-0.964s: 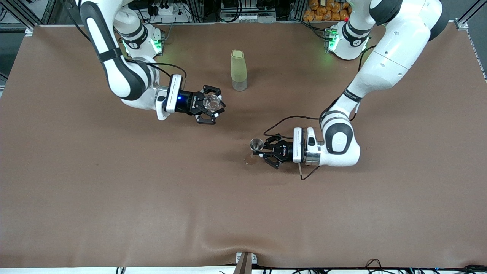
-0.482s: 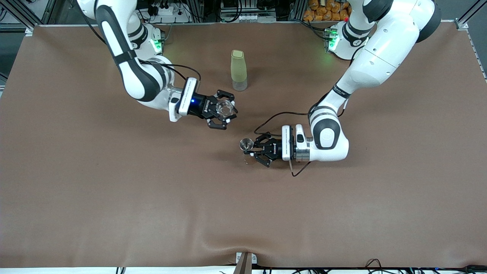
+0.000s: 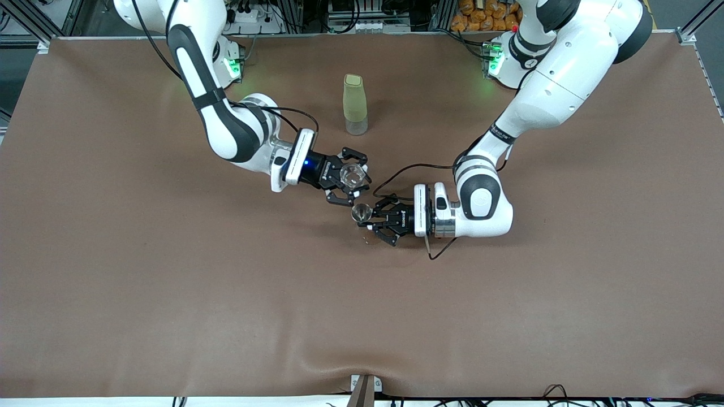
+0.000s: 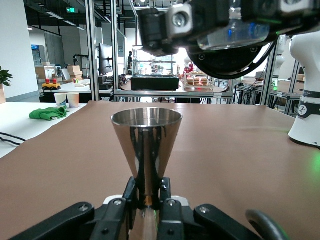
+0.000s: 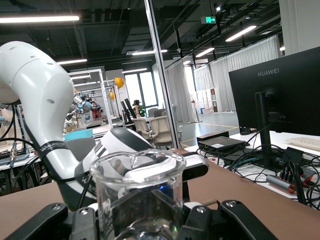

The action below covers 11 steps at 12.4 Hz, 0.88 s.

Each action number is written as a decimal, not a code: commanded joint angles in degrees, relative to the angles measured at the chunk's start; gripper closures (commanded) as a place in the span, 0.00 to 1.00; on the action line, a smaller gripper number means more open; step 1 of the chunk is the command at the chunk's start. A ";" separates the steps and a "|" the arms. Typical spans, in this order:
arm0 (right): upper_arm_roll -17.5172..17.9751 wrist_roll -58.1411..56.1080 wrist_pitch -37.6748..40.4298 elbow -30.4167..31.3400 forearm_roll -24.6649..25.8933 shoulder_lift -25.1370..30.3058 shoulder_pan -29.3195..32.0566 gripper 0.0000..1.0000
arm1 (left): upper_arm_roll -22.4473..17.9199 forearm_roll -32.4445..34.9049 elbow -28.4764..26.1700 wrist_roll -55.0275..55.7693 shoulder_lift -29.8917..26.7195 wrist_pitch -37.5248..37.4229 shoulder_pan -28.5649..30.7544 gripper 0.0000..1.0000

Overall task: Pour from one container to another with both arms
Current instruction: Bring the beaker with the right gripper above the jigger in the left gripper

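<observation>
Lower half of the front view: bare brown table (image 3: pixel 226 316) from the wrinkled near edge up to mid-frame, wide open room toward both ends.

Centre of frame: left gripper (image 3: pixel 369 219), its arm coming from the upper right, is clamped on the narrow stem of a small metal cone cup (image 3: pixel 362 212). In the left wrist view the fingertips (image 4: pixel 131 193) pinch the cup (image 4: pixel 146 145) just under its flare, mouth upward and level.

Just above it in the frame, nearly touching: right gripper (image 3: pixel 352 178), its arm coming from the upper left, is closed around a clear glass beaker (image 3: pixel 352 175). The right wrist view shows the beaker (image 5: pixel 138 192) upright between the jaws.

Upper centre: a pale green bottle (image 3: pixel 354 105) stands alone, just above the right gripper in the frame, with bare table around it up to the top edge.
</observation>
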State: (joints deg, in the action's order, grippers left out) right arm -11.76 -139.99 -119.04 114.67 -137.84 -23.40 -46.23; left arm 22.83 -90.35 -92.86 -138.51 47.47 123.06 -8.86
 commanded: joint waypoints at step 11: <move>1.30 4.62 -7.26 -5.07 -6.56 -2.70 -2.19 1.00 | -0.24 -1.50 -1.45 -0.63 -0.28 0.78 -0.37 1.00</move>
State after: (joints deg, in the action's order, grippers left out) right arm -10.65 -137.90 -125.10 111.17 -142.75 -25.16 -47.76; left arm 22.74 -90.35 -93.76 -138.51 47.69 123.23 -8.86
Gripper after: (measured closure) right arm 0.855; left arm 0.793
